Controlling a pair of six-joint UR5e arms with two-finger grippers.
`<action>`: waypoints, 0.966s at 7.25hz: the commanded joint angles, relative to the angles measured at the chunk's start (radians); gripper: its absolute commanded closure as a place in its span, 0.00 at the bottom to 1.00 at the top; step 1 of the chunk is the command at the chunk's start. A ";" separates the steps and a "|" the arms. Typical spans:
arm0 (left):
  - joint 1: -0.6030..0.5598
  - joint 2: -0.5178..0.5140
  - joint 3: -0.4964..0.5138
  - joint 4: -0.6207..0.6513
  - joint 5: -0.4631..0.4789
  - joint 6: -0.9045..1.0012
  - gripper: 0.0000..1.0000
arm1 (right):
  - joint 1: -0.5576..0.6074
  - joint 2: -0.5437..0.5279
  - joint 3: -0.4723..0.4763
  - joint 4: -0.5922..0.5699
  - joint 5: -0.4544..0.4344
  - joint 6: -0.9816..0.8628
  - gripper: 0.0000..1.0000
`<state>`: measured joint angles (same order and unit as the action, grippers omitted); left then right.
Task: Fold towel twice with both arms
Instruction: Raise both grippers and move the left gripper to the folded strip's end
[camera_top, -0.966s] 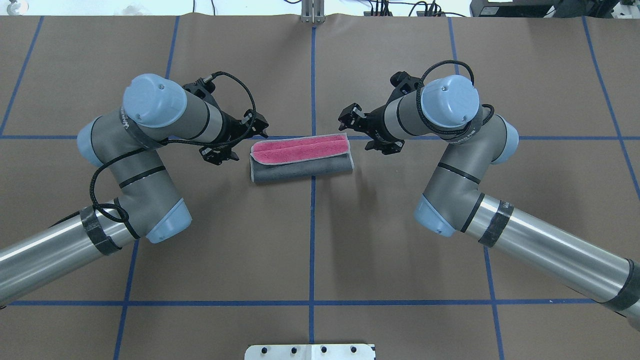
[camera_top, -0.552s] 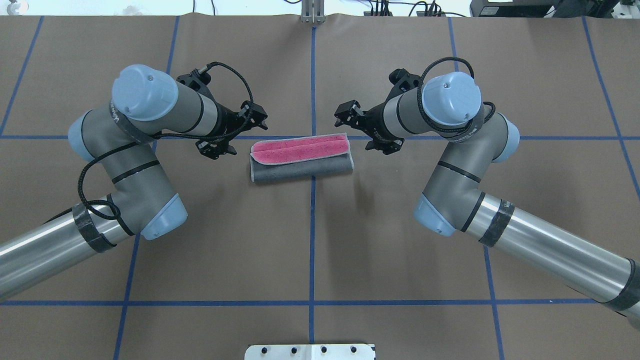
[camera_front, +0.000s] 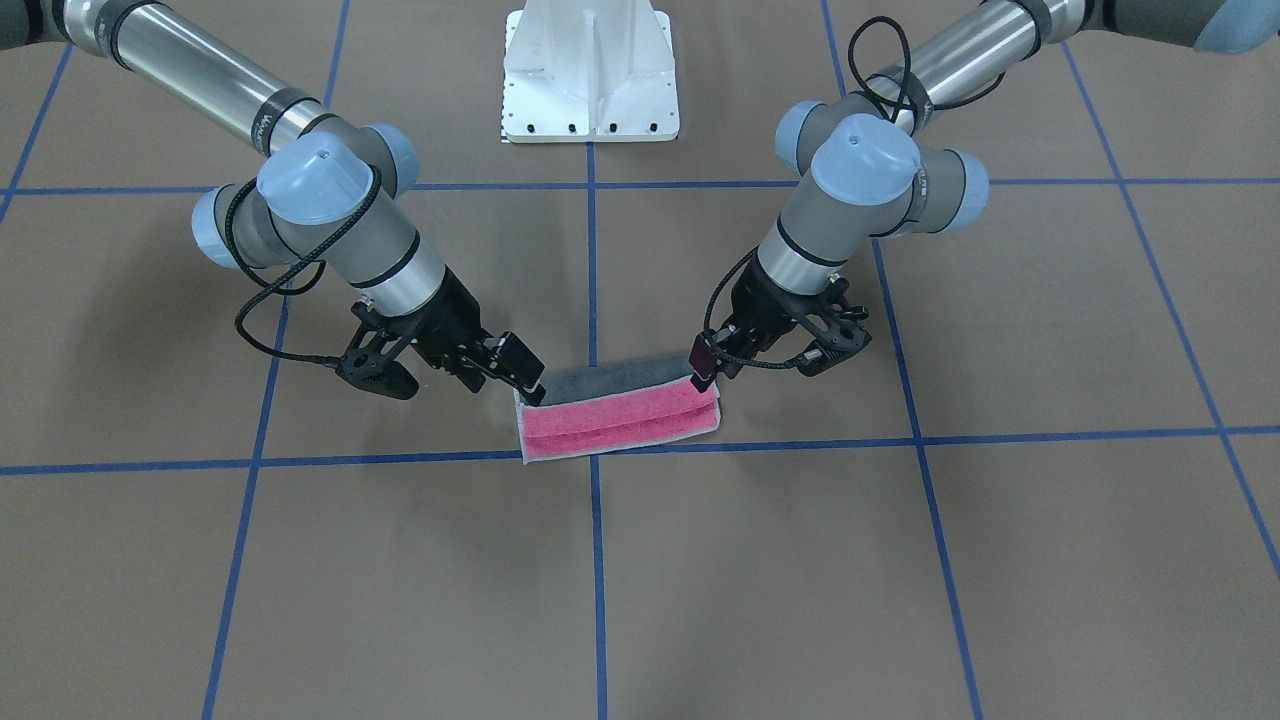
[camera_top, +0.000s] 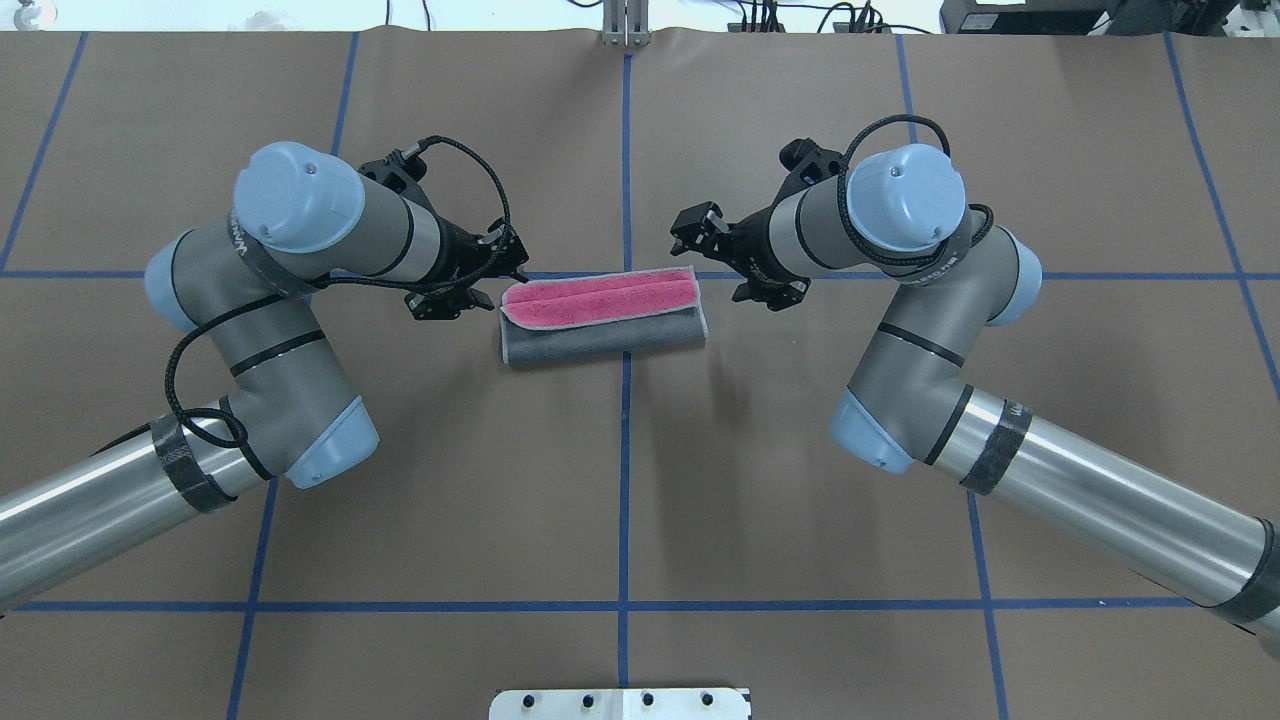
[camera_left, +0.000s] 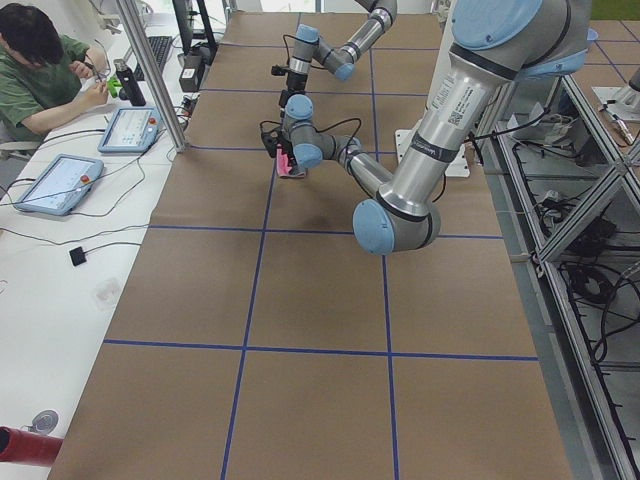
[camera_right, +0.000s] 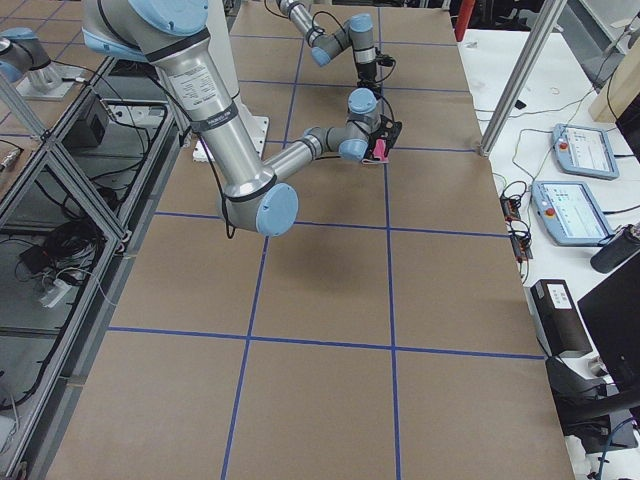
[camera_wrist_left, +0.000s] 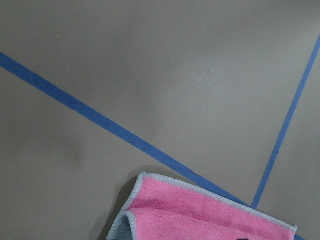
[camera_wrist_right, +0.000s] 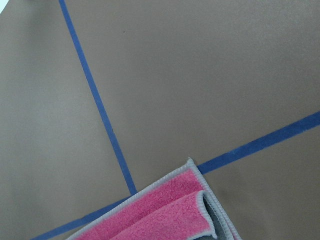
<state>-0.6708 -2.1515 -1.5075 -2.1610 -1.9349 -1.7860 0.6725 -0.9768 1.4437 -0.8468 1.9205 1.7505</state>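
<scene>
At mid-table, on the brown paper cover (camera_top: 620, 480): the towel (camera_top: 600, 320), flat, folded into a long narrow strip. Lies across the blue centre tape line (camera_top: 624, 500), with its far edge at the cross line. Shows two pink bands along the far side and dark grey along the side nearer the robot base (camera_front: 590, 90), with a light stitched border at the edges.

At the towel's left end: the left gripper (camera_top: 478, 280), jaws spread apart, holding nothing. Places one finger close against that end in the front-facing view (camera_front: 703, 365); cannot tell whether it touches.

At the towel's right far corner: the right gripper (camera_top: 725, 260), likewise spread wide and empty. Places one fingertip at the corner; cannot tell contact there either.

In both wrist views: the pink far side of the towel (camera_wrist_left: 200, 215) (camera_wrist_right: 165, 210) at the bottom edge, no fingers visible.
</scene>
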 joint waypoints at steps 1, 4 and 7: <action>0.029 -0.005 0.016 0.000 0.004 -0.003 0.01 | 0.002 0.000 0.000 0.000 0.000 0.000 0.01; 0.042 -0.014 0.036 -0.005 0.030 -0.004 0.01 | 0.004 -0.002 0.000 0.000 0.002 -0.003 0.00; 0.050 -0.077 0.101 -0.005 0.033 -0.019 0.01 | 0.032 -0.008 0.000 0.000 0.040 -0.011 0.00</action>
<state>-0.6232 -2.1952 -1.4402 -2.1659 -1.9036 -1.7977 0.6895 -0.9818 1.4435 -0.8461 1.9415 1.7429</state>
